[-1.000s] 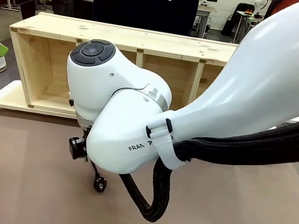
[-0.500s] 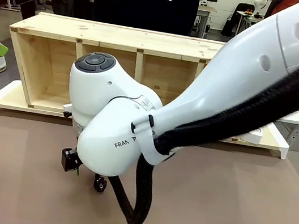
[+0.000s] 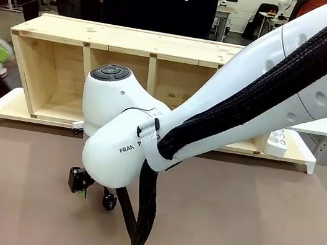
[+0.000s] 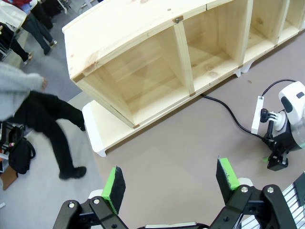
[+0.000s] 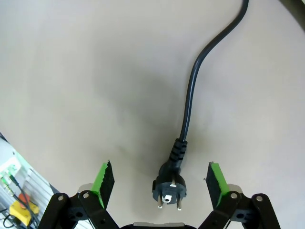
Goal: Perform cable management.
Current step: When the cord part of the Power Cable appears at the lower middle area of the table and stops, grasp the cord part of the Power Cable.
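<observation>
- Lower than a second ago, the right arm's wrist has dropped toward the tabletop on the robot's side of the wooden shelf (image 3: 133, 41), and its elbow has swung up.
- The right gripper (image 5: 160, 178) hangs with its jaws spread wide, holding nothing.
- Between its green pads (image 5: 105, 179) lies the plug (image 5: 169, 183), flat on the table with its prongs toward the camera.
- The plug's long axis crosses the line between the pads, so closing would pinch it across its width. I judge a short descent is needed first.
- The cable (image 5: 190, 90) runs from the plug away from the gripper and, in the left wrist view, reaches the shelf's foot.
- The left gripper (image 4: 170, 180) is also wide open and empty, well apart from the plug, so the right arm is nearer.
</observation>
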